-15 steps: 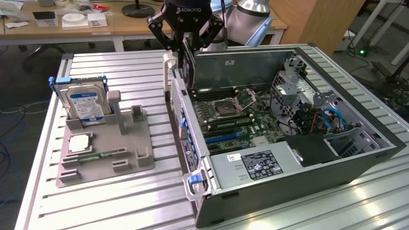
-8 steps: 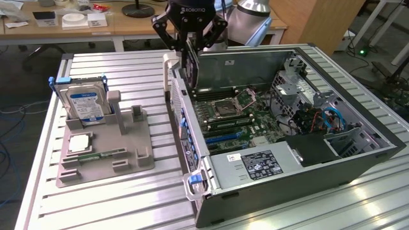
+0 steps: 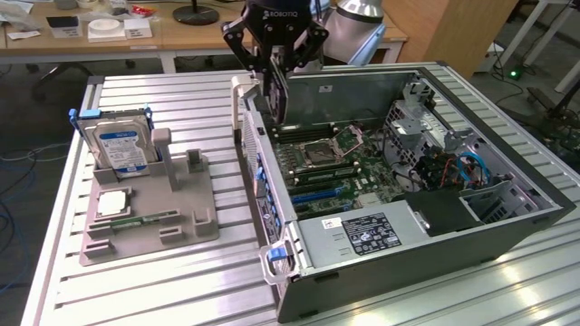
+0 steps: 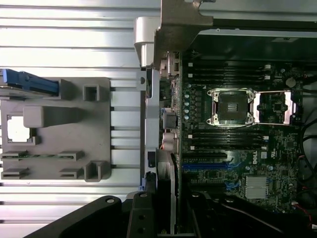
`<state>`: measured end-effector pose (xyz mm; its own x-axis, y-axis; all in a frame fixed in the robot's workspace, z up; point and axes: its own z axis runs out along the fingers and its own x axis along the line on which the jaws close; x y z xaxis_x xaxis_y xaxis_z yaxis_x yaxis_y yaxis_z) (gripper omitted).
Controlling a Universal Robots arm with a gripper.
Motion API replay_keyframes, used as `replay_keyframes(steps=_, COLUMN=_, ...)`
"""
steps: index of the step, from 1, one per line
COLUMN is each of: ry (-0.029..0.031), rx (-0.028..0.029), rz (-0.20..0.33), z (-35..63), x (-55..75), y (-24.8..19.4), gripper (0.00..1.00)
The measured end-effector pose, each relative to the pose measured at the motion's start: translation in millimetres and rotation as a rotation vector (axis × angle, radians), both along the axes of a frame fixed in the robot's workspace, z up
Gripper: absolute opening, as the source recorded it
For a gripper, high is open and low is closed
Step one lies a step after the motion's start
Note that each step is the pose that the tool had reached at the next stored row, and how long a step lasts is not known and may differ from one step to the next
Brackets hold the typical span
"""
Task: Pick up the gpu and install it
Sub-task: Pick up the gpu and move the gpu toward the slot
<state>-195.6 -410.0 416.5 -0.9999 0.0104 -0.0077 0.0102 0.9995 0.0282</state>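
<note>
Exterior view's left: grey fixture [image 3: 145, 224], hard drive [image 3: 122, 146] standing in it. Centre: my gripper [image 3: 278, 68] is closed partway, fingers clamped on the gpu [image 3: 279, 102] — card on edge, silver bracket [image 3: 242, 102] toward the table's far edge. It hangs above the open case [image 3: 408, 272], over the motherboard [image 3: 335, 163] near the wall on the fixture side — not seated in a slot.

Exterior camera: raised, off table [image 3: 181, 102] edge, angled down, middle distance; takes in whole open case [image 3: 408, 265] plus grey parts holder [image 3: 136, 244]. Wrist camera: on arm, facing straight down past own jaws, close over case side wall. Shared ground: motherboard [image 3: 363, 170], CPU socket [image 3: 337, 142], parts holder, table slats.
</note>
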Motion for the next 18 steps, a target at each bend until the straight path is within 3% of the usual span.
replay_keyframes(steps=18, ry=0.0000, rx=0.0000, rz=0.000, z=0.0, x=18.7, y=0.0, gripper=0.27)
